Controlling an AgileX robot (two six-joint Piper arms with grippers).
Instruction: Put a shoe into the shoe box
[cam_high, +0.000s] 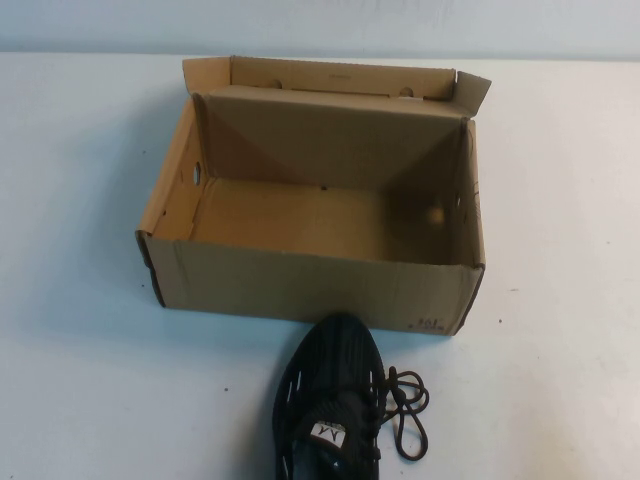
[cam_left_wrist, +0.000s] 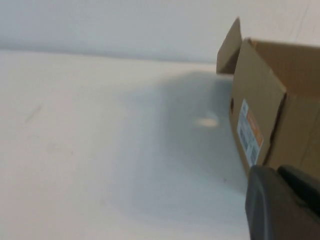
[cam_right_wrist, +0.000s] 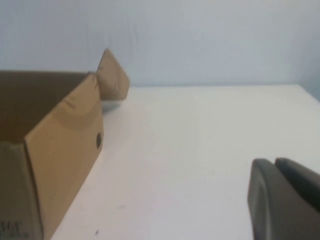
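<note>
From the raised camera, the shoe (cam_high: 332, 400) lies on the white table (cam_high: 80, 380), on the robot's side of the box (cam_high: 300, 280). Its long axis runs from near to far, with the toe pointing away from the robot at the box's front wall, right of that wall's middle. The toe seems to touch or nearly touch the cardboard; I cannot tell which. The heel end is cut off by the near edge of the picture. The shoe is black knit with short white dashes down both sides, a white label on the tongue, and dark laces (cam_high: 408, 410) spilling in a loose loop onto the table at its right. The box is plain brown cardboard, open on top and empty inside, its long sides running left to right, its lid flap standing up at the far side. Round holes show in its end walls and small print sits at the lower right corner of the front wall. Neither arm appears here.

From the left wrist camera, the left gripper (cam_left_wrist: 280, 205) is a dark shape at the picture's edge, its fingers closed together and holding nothing. One end of the box carries a white and orange sticker (cam_left_wrist: 248, 131).

From the right wrist camera, the right gripper (cam_right_wrist: 285, 200) is likewise closed and empty, above bare table, well apart from the box's other end.
</note>
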